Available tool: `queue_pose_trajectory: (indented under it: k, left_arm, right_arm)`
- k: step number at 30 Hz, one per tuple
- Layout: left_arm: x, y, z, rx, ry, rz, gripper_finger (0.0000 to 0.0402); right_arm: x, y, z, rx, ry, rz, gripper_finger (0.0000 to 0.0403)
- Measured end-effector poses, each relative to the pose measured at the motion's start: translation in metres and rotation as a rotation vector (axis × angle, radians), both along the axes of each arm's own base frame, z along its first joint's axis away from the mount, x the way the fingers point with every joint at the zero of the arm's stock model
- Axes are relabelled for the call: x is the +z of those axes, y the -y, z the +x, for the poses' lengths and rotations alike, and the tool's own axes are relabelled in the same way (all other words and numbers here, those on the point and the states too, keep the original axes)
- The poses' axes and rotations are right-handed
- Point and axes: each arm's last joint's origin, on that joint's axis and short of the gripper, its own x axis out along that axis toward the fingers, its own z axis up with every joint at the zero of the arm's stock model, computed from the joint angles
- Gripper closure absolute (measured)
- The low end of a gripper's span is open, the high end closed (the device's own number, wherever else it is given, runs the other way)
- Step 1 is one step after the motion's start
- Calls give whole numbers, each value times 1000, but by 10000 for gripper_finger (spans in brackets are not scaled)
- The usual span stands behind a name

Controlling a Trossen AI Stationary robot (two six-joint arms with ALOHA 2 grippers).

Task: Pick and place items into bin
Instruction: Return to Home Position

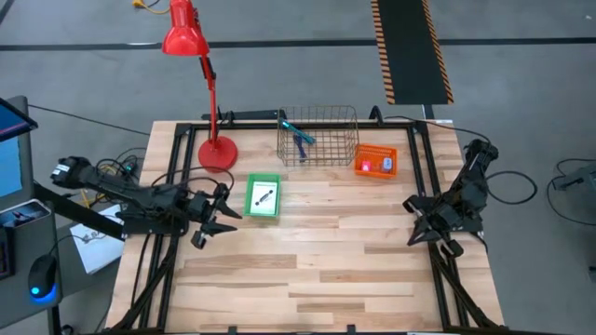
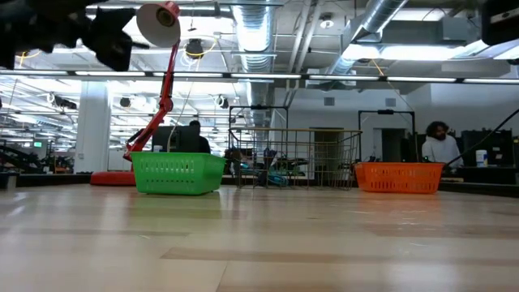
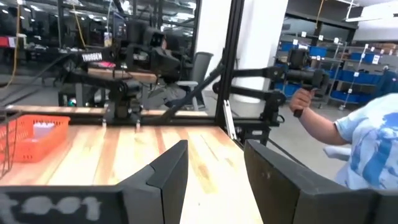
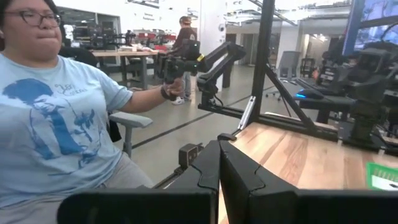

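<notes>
The high view shows three bins along the table's far half. A green bin [image 1: 263,196] holds a white card with a dark pen on it. A wire basket [image 1: 318,137] holds a teal stick-like tool [image 1: 300,138]. An orange bin [image 1: 375,161] holds a small pink-red object [image 1: 365,167] and a pale item. My left gripper [image 1: 226,210] hovers open at the table's left side, just left of the green bin. My right gripper [image 1: 416,223] hovers shut at the right side, below the orange bin. The left wrist view shows my left gripper [image 3: 214,168] with its fingers apart, and the right wrist view shows my right gripper [image 4: 219,171] with its fingers together.
A red desk lamp [image 1: 207,84] stands on its base [image 1: 217,152] at the far left corner, its arm leaning over the table. Bare wood fills the near half [image 1: 307,279]. A person in a light blue shirt [image 4: 56,118] sits beyond the table's edge, holding a handle.
</notes>
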Motion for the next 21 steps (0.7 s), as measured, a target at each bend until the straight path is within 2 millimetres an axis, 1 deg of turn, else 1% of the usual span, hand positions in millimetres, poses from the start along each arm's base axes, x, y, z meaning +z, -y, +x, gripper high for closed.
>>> queue_pose_trajectory:
  k: [7, 11, 15, 21]
  left_arm:
    - [-23, -1, -14, 2, -1, -3, 255]
    - [-22, -2, -20, 35, -2, -8, 255]
    - [-21, -2, -26, 55, 19, 27, 255]
    - [-29, -1, -28, 106, -57, 51, 255]
  right_arm:
    - [-2, 1, 1, -29, -21, -2, 403]
    - [-2, 3, 3, -57, -31, 11, 403]
    - [-3, 5, 5, -84, -39, 5, 403]
    - [-8, 6, 6, -103, -73, -34, 403]
